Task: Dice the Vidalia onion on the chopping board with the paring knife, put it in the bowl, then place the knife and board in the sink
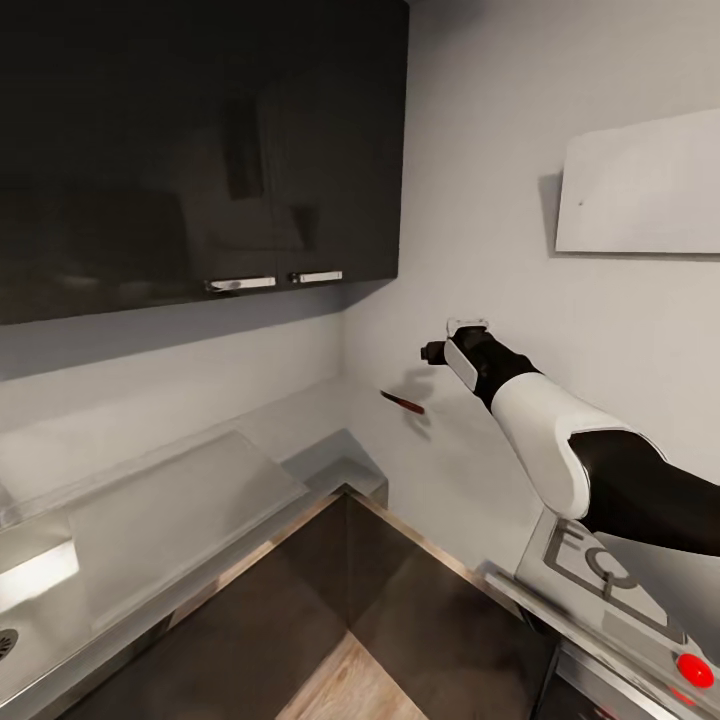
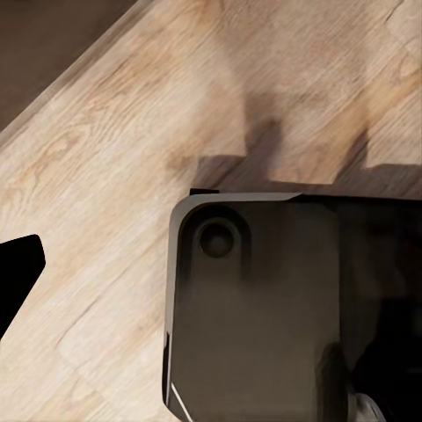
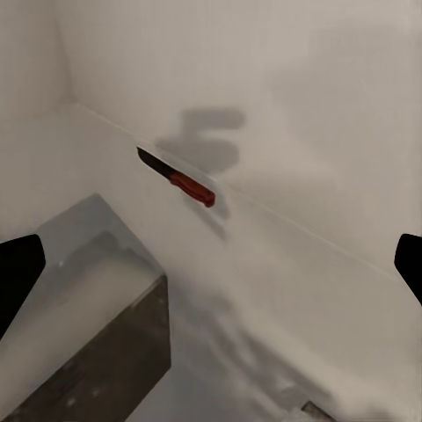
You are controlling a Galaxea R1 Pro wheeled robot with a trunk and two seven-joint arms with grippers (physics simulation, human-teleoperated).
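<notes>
Paring knife (image 1: 402, 402) lies on the counter (image 1: 300, 420) in the corner, at 9 o'clock of your right hand (image 1: 437, 352). Left wrist: wood floor (image 2: 105, 202), left hand's state unreadable. Right wrist: fingers (image 3: 18, 272) apart, knife ungrasped; everything's left.

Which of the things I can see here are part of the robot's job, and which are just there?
Job: knife, countertop, sink, right gripper, open.

Just there: dark wall cabinets, white panel on the wall, wooden floor.
</notes>
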